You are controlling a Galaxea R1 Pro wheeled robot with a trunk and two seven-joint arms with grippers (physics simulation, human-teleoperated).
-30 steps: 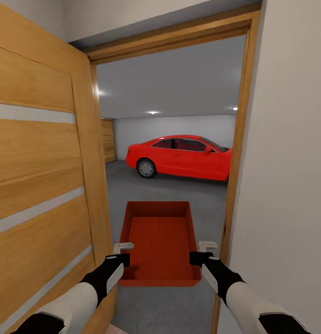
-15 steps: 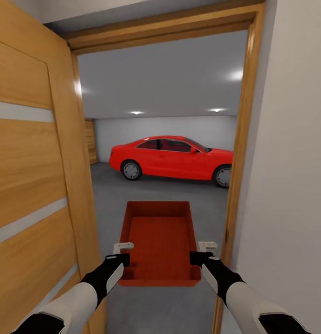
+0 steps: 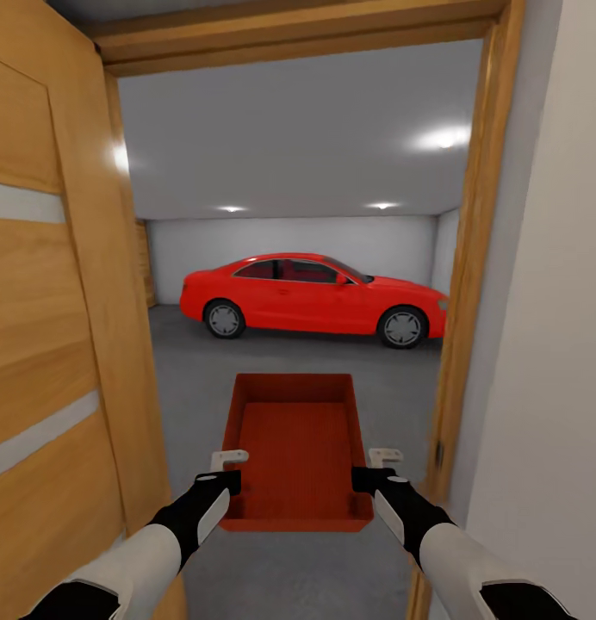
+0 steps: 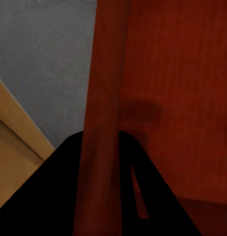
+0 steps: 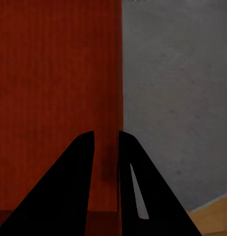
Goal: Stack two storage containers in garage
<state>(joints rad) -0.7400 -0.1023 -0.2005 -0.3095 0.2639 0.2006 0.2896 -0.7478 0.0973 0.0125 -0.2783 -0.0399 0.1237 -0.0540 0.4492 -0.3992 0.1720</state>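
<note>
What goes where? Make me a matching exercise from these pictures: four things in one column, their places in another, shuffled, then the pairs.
Things:
1. bin
2. car
3. door
4. left gripper

Places:
A. open, at the head view's left edge
B. parked on the grey floor by the far wall
C. held between both grippers, in the doorway
D. fingers astride the bin's left wall

Pairs: 1-C, 2-B, 3-A, 4-D

A red car (image 3: 315,297) stands on the grey garage floor (image 3: 272,362).
</note>
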